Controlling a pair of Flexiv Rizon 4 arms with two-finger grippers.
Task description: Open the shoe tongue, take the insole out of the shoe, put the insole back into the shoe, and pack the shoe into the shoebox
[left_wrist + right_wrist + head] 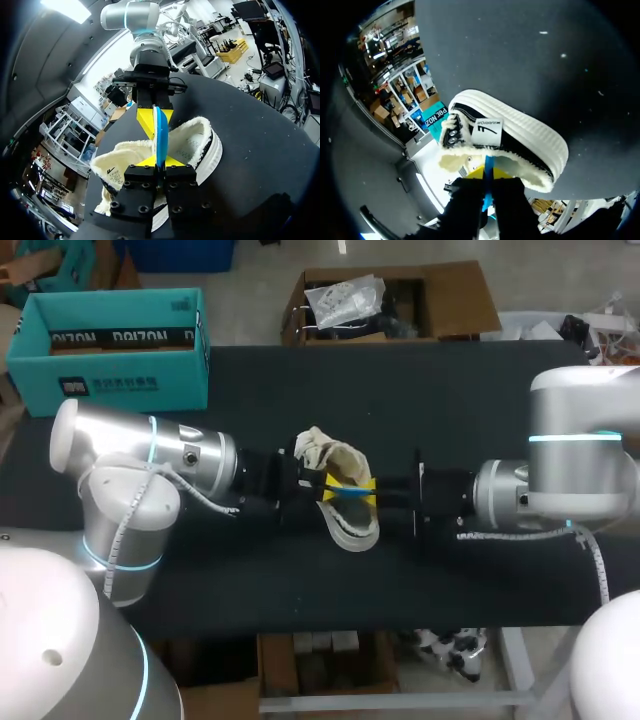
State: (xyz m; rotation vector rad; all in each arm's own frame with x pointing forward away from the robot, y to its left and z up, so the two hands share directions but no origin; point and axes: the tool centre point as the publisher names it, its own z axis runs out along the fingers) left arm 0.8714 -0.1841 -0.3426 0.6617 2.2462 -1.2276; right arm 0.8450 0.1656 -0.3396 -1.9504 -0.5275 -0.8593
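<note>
Black table (480,400) lies under both arms. The left gripper (325,485) and right gripper (374,490) meet tip to tip at the shoe's fleece-lined opening. Each is clamped on the blue insole (347,492), which stands on edge between them. The shoe (347,528) sits just beneath them. The shoebox (110,365) stands well behind the shoe, on the left arm's side.

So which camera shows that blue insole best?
The left wrist view: the insole, seen edge-on, runs from the left gripper to the right gripper over the shoe. The head view shows only a short blue strip of it; the right wrist view, a sliver in its own gripper.
</note>
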